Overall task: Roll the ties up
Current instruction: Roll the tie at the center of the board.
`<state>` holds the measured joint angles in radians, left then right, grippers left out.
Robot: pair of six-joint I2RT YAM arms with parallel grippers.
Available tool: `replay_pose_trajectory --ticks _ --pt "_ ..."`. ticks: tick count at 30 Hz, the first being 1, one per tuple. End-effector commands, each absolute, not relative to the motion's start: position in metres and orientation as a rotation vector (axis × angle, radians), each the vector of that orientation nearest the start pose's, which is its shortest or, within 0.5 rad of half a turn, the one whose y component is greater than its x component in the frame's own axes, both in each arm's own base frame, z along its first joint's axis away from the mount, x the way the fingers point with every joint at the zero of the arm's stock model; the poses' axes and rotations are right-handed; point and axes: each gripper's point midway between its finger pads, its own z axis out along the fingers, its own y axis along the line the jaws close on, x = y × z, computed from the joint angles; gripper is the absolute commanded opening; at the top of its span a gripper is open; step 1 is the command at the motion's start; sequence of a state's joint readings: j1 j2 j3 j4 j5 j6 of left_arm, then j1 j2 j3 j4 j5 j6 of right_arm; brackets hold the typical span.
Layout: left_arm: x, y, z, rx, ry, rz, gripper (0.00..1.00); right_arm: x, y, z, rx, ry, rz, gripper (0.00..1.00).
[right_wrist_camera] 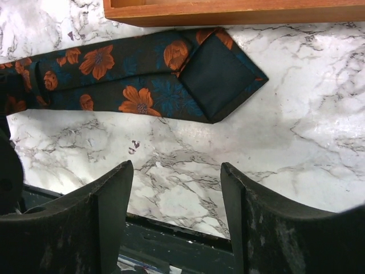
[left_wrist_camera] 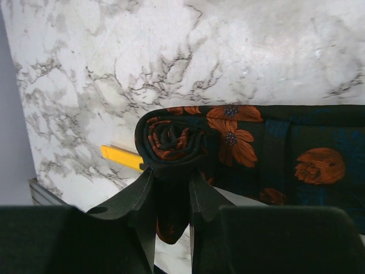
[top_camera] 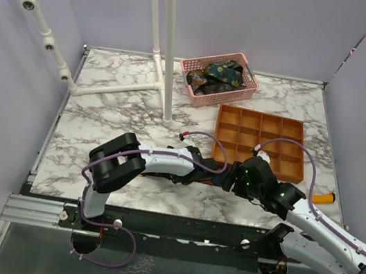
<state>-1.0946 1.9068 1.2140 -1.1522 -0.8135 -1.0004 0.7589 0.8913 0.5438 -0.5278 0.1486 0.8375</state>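
Observation:
A dark tie with orange flowers [left_wrist_camera: 268, 148] lies flat on the marble table, and one end is wound into a small roll [left_wrist_camera: 171, 138]. My left gripper [left_wrist_camera: 171, 172] is shut on that roll, with a flap of fabric hanging down between its fingers. In the right wrist view the same tie [right_wrist_camera: 131, 77] stretches to its wide pointed end [right_wrist_camera: 219, 77], which is folded over to show the black lining. My right gripper [right_wrist_camera: 177, 171] hovers open just in front of that end, touching nothing. From above, both grippers [top_camera: 215, 173] [top_camera: 235, 179] meet at mid-table and cover the tie. More ties [top_camera: 216, 76] lie in a basket.
The pink basket [top_camera: 241, 94] stands at the back centre. An orange compartment tray [top_camera: 259, 141] sits just behind the flat tie, its wall [right_wrist_camera: 228, 11] close to the fabric. An orange-yellow handle [top_camera: 324, 198] lies at the right; a yellow object [left_wrist_camera: 121, 157] shows beside the roll. White pipes [top_camera: 173, 51] rise at the back.

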Motion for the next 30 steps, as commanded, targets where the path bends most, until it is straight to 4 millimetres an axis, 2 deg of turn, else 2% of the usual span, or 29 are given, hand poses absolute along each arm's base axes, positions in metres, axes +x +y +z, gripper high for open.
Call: replay_pose_trajectory --ticks 1,4,9,13,16,21,23,26,30 --pt "0.212 -0.224 0.037 0.200 2.495 0.586 0.36 0.162 0.161 0.071 0.180 2.537 0.491 0.69" --pt "0.210 -0.241 0.039 0.205 2.514 0.475 0.55 0.162 0.160 0.074 0.187 2.526 0.501 0.70" --pt "0.207 -0.255 0.056 0.189 2.520 0.319 0.71 0.162 0.162 0.074 0.191 2.527 0.509 0.73" --pt "0.204 -0.258 0.077 0.164 2.510 0.204 0.86 0.162 0.172 0.080 0.129 2.517 0.576 0.77" --pt "0.200 -0.250 0.101 0.125 2.477 0.097 0.98 0.165 0.193 0.098 0.029 2.452 0.722 0.79" --pt "0.199 -0.227 0.142 0.022 2.366 -0.210 0.99 0.171 0.237 0.123 -0.088 2.400 0.924 0.77" --pt "0.205 -0.209 0.144 -0.021 2.329 -0.323 0.99 0.174 0.260 0.129 -0.143 2.402 0.959 0.74" --pt "0.209 -0.191 0.134 -0.091 2.301 -0.529 0.99 0.181 0.296 0.134 -0.208 2.419 0.966 0.72" --pt "0.211 -0.178 0.120 -0.175 2.271 -0.672 0.99 0.192 0.332 0.119 -0.250 2.479 0.931 0.72"
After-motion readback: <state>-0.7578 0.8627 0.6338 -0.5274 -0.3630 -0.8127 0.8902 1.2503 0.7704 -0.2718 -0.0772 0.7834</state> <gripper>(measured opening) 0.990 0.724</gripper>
